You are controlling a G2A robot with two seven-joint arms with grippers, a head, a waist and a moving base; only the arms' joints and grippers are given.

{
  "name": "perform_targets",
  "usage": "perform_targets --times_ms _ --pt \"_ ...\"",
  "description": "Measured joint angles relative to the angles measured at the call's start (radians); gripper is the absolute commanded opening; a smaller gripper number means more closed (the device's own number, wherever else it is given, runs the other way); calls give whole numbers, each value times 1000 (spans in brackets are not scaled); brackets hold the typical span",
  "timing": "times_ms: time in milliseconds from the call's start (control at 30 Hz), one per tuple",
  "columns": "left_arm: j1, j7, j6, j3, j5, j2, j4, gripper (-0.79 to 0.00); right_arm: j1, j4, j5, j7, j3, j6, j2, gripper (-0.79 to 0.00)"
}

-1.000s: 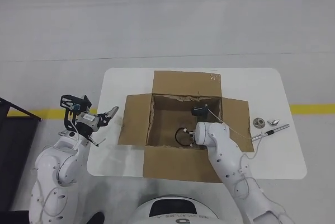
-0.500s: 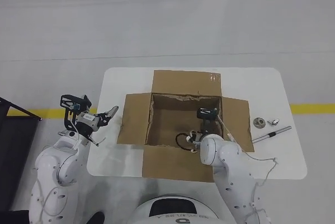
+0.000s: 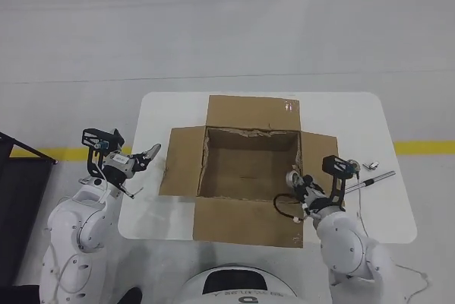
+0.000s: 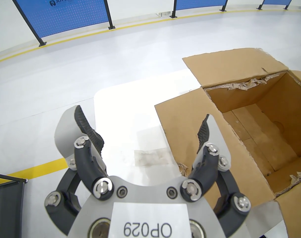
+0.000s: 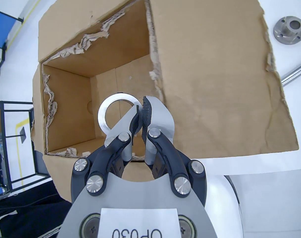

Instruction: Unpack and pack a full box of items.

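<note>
An open cardboard box (image 3: 183,156) stands mid-table with its flaps spread; the floor that shows in the left wrist view (image 4: 252,130) is bare cardboard. My right gripper (image 5: 140,107) is shut on the rim of a flat metal ring (image 5: 103,115) and holds it above the box's near right corner (image 5: 91,75). From above, that gripper (image 3: 294,180) sits over the inner edge of the right flap. My left gripper (image 4: 140,122) hangs open over the table left of the box, nothing between its fingers; the top view shows it there too (image 3: 153,152).
On the white table (image 3: 159,114), right of the box, lie a metal flange (image 3: 351,165), a small metal piece (image 3: 371,164) and a thin rod (image 3: 368,181). The right wrist view shows the flange (image 5: 289,29) and the rod (image 5: 295,71) past the right flap. A black cable loops under the right arm.
My right arm has risen out of the box and swung right to the right flap's edge, taking the ring with it. The left arm has not moved.
</note>
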Motion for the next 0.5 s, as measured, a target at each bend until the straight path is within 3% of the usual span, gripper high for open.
perform_targets --times_ms 167,300,500 --pt "0 0 0 0 0 0 0 0 -189 0 274 -217 185 -182 1 -785" --pt "0 0 0 0 0 0 0 0 -264 0 417 -216 283 -292 4 -785" --pt "0 0 0 0 0 0 0 0 -263 0 415 -214 283 -290 4 -785"
